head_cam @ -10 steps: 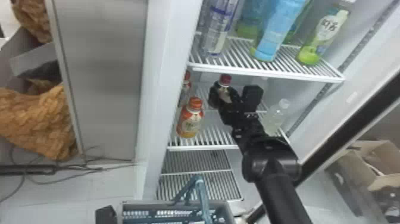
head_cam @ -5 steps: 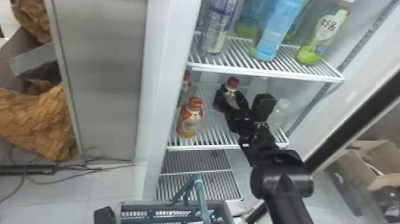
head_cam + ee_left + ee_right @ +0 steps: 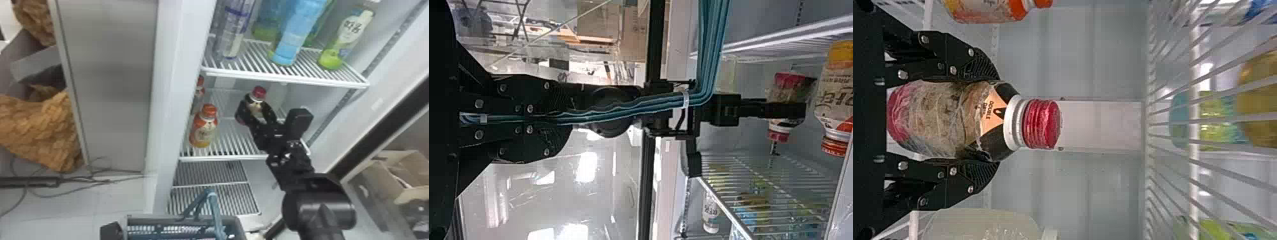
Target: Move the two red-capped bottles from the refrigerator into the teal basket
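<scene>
Your left hand [image 3: 566, 118] is clamped on the handle [image 3: 714, 50] of the teal basket [image 3: 153, 218]; whether this already holds a red-capped bottle, you cannot tell. Next, an orange-capped bottle [image 3: 205, 127] stands on the shelf. Rightmost, your right hand [image 3: 998, 120] grips one red-capped bottle [image 3: 1042, 124] by both sides inside the refrigerator [image 3: 178, 95]. Grasping this one is done; withdrawing it and placing it in the basket remain.
</scene>
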Controlling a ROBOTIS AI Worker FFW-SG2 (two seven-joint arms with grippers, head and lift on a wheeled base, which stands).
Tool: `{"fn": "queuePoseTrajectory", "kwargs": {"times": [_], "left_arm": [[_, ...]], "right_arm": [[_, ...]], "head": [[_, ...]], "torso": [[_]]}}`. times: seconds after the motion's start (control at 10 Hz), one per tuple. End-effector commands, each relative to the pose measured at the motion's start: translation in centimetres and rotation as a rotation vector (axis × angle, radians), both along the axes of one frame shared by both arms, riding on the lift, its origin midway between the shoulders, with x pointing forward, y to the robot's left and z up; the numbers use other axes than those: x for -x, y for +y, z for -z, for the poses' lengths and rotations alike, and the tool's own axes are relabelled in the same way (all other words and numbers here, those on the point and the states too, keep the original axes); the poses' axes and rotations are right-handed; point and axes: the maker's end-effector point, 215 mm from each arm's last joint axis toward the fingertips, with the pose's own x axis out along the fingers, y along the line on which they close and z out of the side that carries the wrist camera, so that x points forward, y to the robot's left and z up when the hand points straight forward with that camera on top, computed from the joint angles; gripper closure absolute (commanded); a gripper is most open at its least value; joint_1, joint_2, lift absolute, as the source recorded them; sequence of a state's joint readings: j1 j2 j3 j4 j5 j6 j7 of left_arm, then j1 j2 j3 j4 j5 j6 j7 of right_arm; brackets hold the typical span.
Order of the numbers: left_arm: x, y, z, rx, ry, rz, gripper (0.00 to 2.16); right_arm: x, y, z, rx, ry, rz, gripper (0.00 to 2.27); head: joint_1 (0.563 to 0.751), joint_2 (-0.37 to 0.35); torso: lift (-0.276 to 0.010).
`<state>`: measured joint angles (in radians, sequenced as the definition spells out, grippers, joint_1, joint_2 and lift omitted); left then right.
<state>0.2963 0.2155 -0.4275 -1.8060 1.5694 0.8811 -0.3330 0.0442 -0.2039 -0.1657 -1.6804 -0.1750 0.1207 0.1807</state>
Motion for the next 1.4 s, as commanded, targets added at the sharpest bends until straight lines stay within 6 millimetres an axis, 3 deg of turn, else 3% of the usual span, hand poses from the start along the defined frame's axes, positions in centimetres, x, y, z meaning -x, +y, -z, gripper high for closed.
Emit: {"fn": "queuePoseTrajectory", "kwargs": {"times": [0.0,0.9,1.3], "left_arm": [[0.0,0.1,0.1,-0.001,0.003,-0.003,1.1],[-0.4,0.4,0.2,0.0,0.004,-0.02,1.1],[-0.6,0.6,0.3,-0.002,0.004,-0.028,1.1]], "right_arm": [[1.9,0.3,-0.8,-0.013,-0.009,-0.009,0.76],[11.3,0.1,-4.0,-0.054,0.025,-0.032,0.76],[15.7,1.5,-1.8,-0.073,0.168,-0.088,0.76]], "head": [[0.695,-0.35],[0.695,-0.35],[0.695,-0.35]], "torso": [[-0.228],[-0.228],[-0.228]]}}
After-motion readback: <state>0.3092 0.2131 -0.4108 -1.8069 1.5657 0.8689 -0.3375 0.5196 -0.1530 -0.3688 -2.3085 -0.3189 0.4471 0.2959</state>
